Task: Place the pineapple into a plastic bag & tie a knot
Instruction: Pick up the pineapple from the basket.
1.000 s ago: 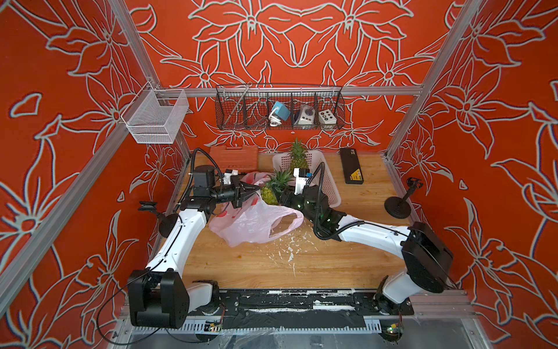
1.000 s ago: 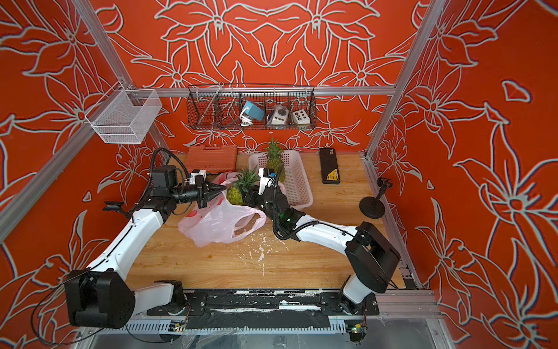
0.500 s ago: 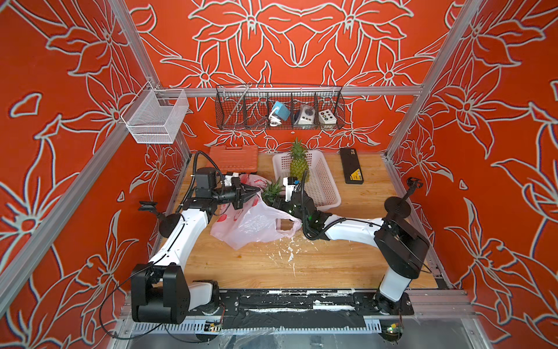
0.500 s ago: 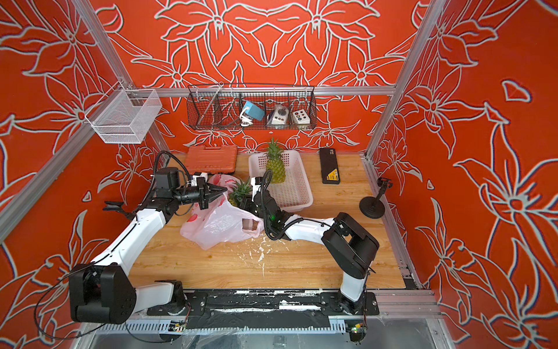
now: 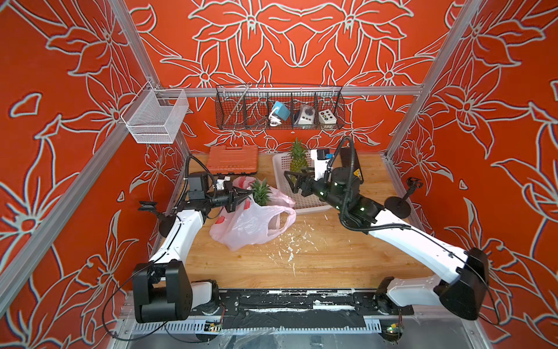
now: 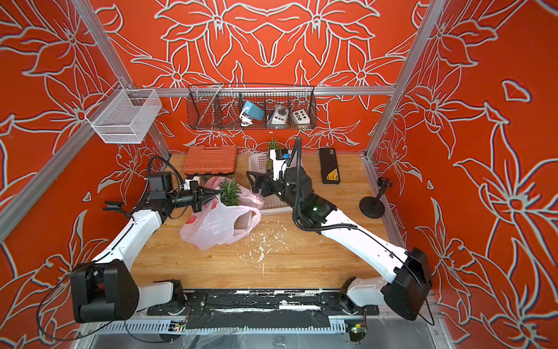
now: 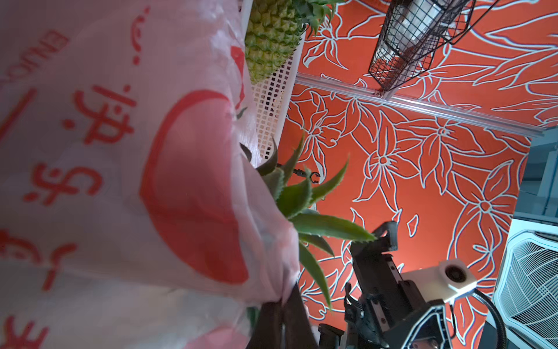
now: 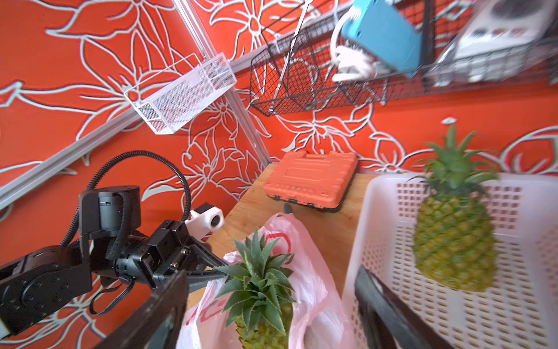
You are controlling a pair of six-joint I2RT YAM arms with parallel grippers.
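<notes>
Because the left gripper [image 5: 245, 195] pinches only a thin fold of the plastic bag [image 5: 247, 225] at its mouth, the likeliest trouble is the film slipping or tearing there under a hard pull, letting the mouth sag around the fruit.

Nearest, the table [image 5: 302, 266] is bare wood with white flecks. The bag's body slumps on it left of centre, loose and crumpled, so it may drag rather than stay put when a handle is tugged. One handle loop [image 5: 282, 215] lies open on the bag's right side, and nothing is tied yet.

Just beyond, the pineapple [image 5: 261, 193] sits inside the bag with its green crown poking out of the mouth. Those stiff leaves could snag a handle drawn across them. The left jaws are closed on the bag's rim right beside the crown, on its left.

The right gripper [image 5: 291, 182] hangs further right and slightly farther back, over the left part of the white basket [image 5: 277, 164], jaws spread wide and holding nothing. The crown lies to their left, apart from them. In the right wrist view both fingers [image 8: 169, 302] stand clear of leaves and plastic.

Farther back a second pineapple [image 5: 298, 160] sits in the basket, close enough for the right arm to bump it. An orange case [image 5: 232, 159] lies by the far wall.
</notes>
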